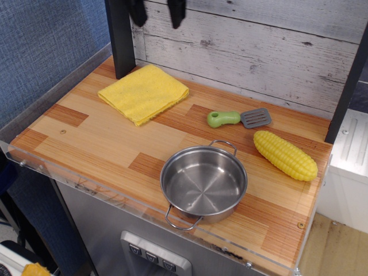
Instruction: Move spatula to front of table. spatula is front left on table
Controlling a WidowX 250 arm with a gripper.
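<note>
Gripper [156, 11] open, high above cloth

On the surface [92, 141], the cloth [144, 92] lies at the back left. The spatula [238, 118] lies to its right near the back wall, with the corn [285, 154] just right and in front. The pot [203, 183] sits in front of the spatula. The hand [156, 12] hangs above the cloth.

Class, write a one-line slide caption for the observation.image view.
Open pincer above a table holding spatula, corn, pot and cloth.
</note>
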